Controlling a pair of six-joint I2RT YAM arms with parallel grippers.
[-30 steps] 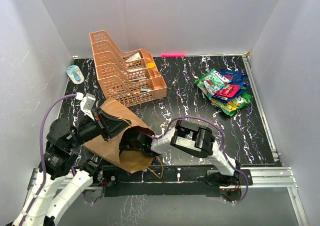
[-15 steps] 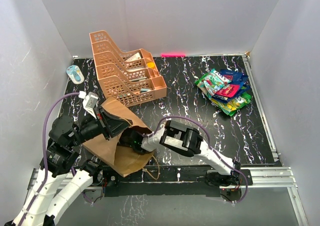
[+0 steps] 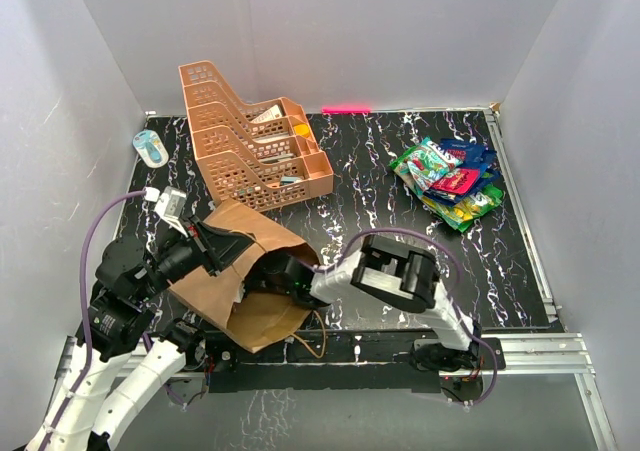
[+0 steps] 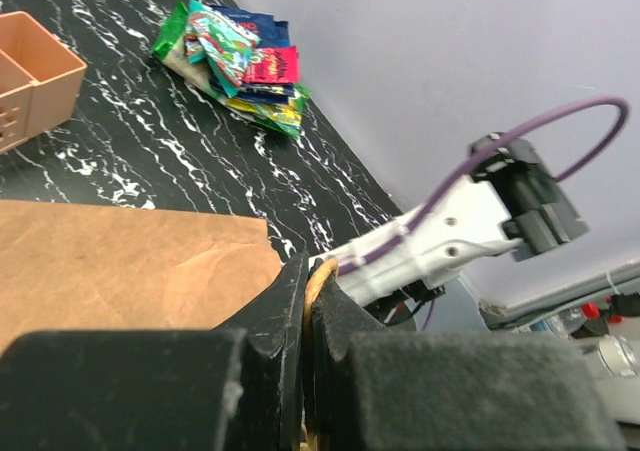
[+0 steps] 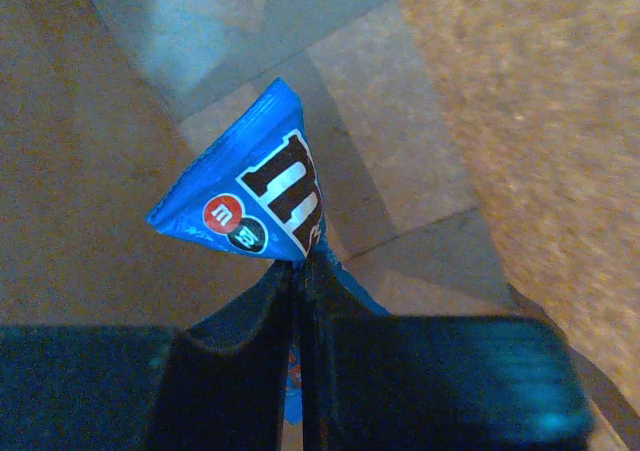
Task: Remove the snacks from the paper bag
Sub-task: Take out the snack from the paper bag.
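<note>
I list on the black marbled table (image 3: pixel 370 181): rack (image 3: pixel 255 151) far left; bag (image 3: pixel 250 233) lying near left; snacks (image 3: pixel 450 181) piled far right; blue-white item (image 3: pixel 151 148) at the far-left corner.

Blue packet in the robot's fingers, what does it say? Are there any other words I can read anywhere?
"m": a big white-edged dark brown letter on the blue packet pinched by the right gripper. The rest of the name is hidden.
"m": tiny, on the red and the teal candy pictured on that packet.
Snack pile: print too small to read.
Trays: any print is too small to read.
Bag: no print shows.
</note>
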